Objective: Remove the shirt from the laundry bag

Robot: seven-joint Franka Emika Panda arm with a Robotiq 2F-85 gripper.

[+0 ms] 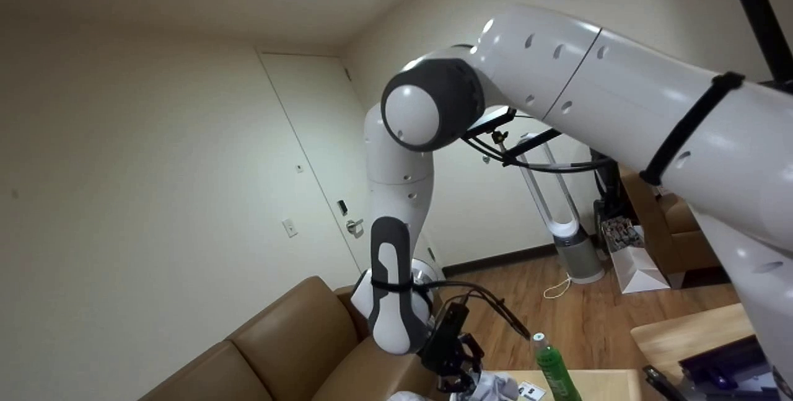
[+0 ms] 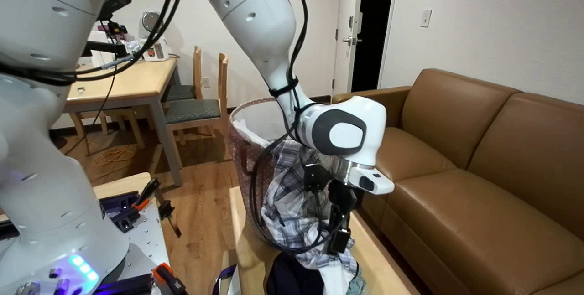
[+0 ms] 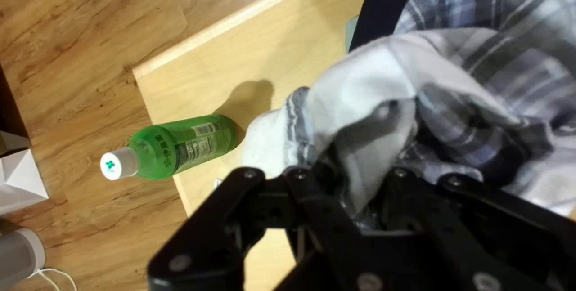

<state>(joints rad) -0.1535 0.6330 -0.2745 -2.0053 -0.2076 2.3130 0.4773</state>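
Arm [image 2: 255, 17] biggest in both ext. views: elbow high, forearm dropping steeply to wrist.

Table [image 3: 198, 79] next, under the work.

Bag [image 2: 262, 181] on table, mouth up; much of near wall covered by drape, part of rim behind arm. Can't tell if it leans.

Shirt [image 2: 285, 213], plaid: long axis runs steep, from bag mouth down outside of wall to table. Top end prob. in bag, but hidden. Lower folds lie over dark cloth [image 2: 292, 279].

Claw [image 3: 355, 196] clenched on shirt, light fold nipped in it. Grip is nr low end, so bulk of shirt lies up & bagward of claw; in wrist view that's up & to the right.

Bottle [image 3: 193, 149] smallest, upright nr table corner, opp. side of claw from the bulk, just beside a loose shirt end.

Judgement: next move turns on the line bag mouth → claw. Pull shd go up first to free top end, then away fr. bag. Low pull straight away fr. bulk prob. heads twd bottle. If shirt snags at rim, bag may tip or drag.
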